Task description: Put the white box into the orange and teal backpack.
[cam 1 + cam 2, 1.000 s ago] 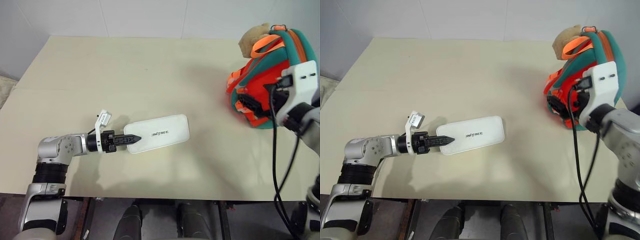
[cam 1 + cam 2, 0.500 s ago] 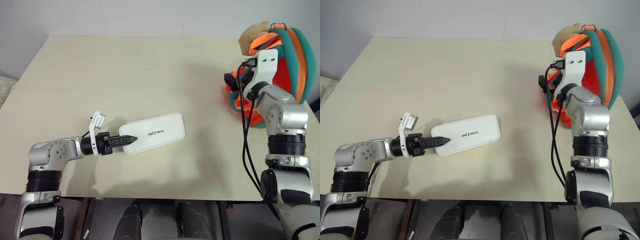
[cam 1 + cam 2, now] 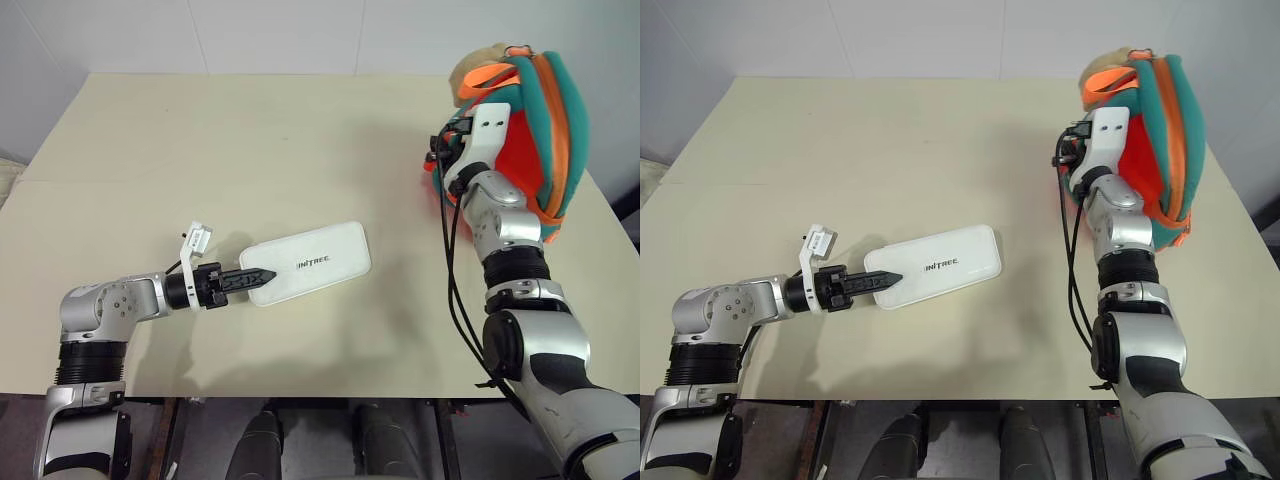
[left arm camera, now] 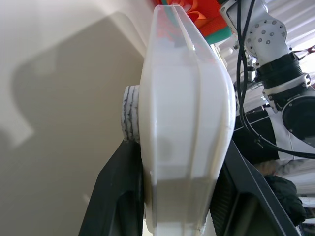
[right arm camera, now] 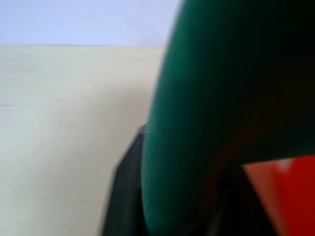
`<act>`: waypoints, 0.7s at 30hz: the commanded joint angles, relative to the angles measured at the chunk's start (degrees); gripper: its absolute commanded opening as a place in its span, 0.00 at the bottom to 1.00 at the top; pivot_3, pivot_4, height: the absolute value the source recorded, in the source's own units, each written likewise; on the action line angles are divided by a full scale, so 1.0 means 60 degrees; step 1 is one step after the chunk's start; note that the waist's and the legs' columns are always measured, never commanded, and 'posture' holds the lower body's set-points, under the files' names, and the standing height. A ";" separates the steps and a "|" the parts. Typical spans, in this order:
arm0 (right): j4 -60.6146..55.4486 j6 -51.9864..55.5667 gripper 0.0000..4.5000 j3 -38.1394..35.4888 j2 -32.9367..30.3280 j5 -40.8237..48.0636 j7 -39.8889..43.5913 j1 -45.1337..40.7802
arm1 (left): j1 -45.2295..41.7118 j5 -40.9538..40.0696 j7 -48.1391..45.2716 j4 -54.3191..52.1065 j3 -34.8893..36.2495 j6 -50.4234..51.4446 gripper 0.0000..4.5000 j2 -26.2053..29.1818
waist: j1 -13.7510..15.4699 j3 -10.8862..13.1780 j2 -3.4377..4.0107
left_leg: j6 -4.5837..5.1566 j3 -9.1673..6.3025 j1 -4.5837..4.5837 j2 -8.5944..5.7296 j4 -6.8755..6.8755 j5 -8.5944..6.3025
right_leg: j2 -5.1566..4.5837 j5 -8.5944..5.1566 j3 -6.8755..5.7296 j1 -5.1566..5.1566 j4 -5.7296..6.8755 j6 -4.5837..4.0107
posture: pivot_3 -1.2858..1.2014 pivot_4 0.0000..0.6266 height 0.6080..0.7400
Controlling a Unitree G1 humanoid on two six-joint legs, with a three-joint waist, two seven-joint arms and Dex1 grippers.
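The white box (image 3: 310, 262) is held flat just above the table with its dark lettering facing up. My left gripper (image 3: 262, 277) is shut on its near-left end, and in the left wrist view the box (image 4: 182, 123) sits edge-on between the black fingers (image 4: 120, 196). The orange and teal backpack (image 3: 545, 110) stands upright at the far right of the table. My right gripper (image 3: 446, 150) is at the backpack's left side, mostly hidden behind its white wrist mount. In the right wrist view, the teal rim (image 5: 197, 123) sits between its dark fingers (image 5: 123, 196).
A tan plush toy (image 3: 470, 65) sits at the top of the backpack. The beige table (image 3: 250, 130) is bare between the box and the backpack. Black cables (image 3: 450, 290) hang along my right forearm. A pale wall runs behind the table's far edge.
My right arm has reached forward and leftward to the backpack, which now stands more upright and farther left. The left gripper and the box have stayed put.
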 commanded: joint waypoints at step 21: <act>-1.0387 1.0521 0.06 -0.0980 -0.4784 1.0870 0.6048 0.4242 | 0.2239 -0.1374 -0.2382 -0.1399 0.3652 -0.2082 0.28 0.2574 | 0.0266 0.0005 0.0002 | 0.0056 0.0004 -0.0012 0.0012 -0.0017 -0.0034 | -0.0002 -0.0011 -0.0001 -0.0012 -0.0036 -0.0019 | 0.52 0.24 1.00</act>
